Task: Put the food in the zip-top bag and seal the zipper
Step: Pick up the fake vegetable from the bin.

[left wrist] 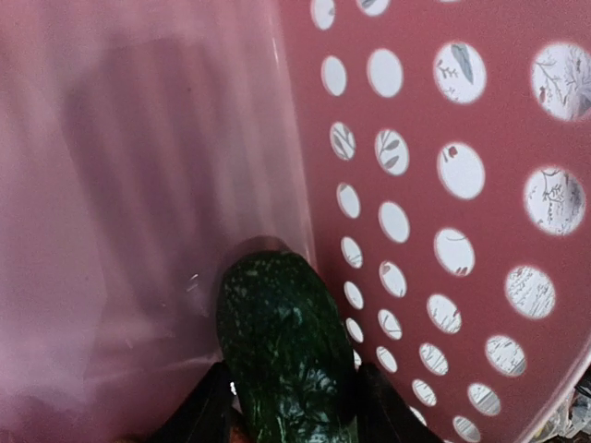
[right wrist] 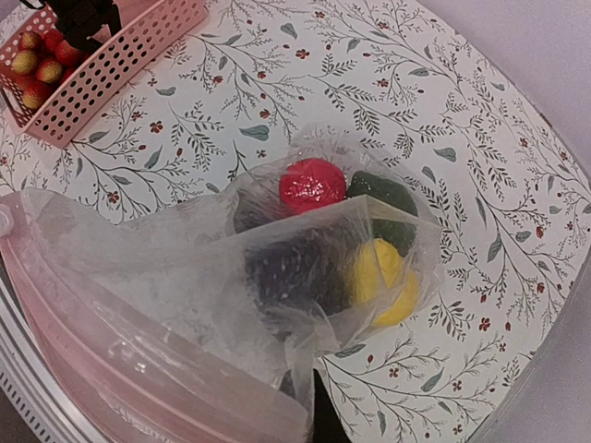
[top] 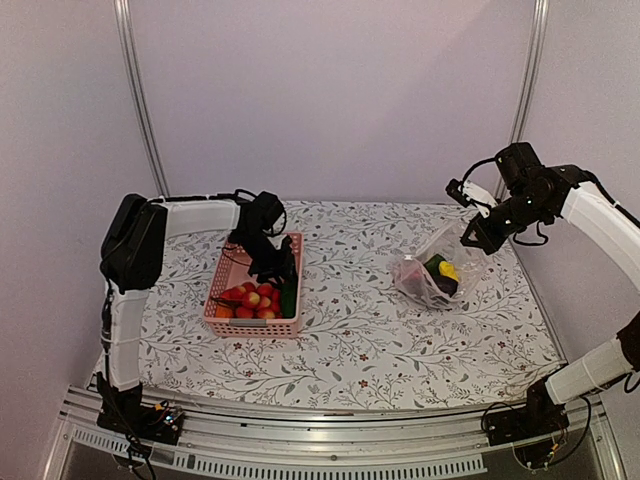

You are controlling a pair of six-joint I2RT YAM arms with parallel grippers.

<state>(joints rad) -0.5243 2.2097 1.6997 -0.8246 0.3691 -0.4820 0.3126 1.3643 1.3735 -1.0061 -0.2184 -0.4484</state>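
- Top external: I see the flowered table (top: 400, 340) with the pink basket (top: 255, 328) at left and the zip-top bag (top: 428, 280) well apart at right.
- Basket holds food (top: 250, 298), mostly red apples.
- Bag is clear and crinkled, holding red, green, yellow and purple pieces. Its zipper (right wrist: 138, 365) lies along the raised mouth edge.
- Left gripper (left wrist: 291, 399): jaws closing on a dark green piece (left wrist: 282, 341) inside the basket.
- Right gripper (top: 472, 238): jaws pinching the bag's mouth edge.

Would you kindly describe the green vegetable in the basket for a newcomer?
Find the pink perforated plastic basket on the left of the floral table. Against its right wall lies the dark green speckled toy vegetable, with the left claw closing on it. Unlike the round red apples beside it, it is long and dark.
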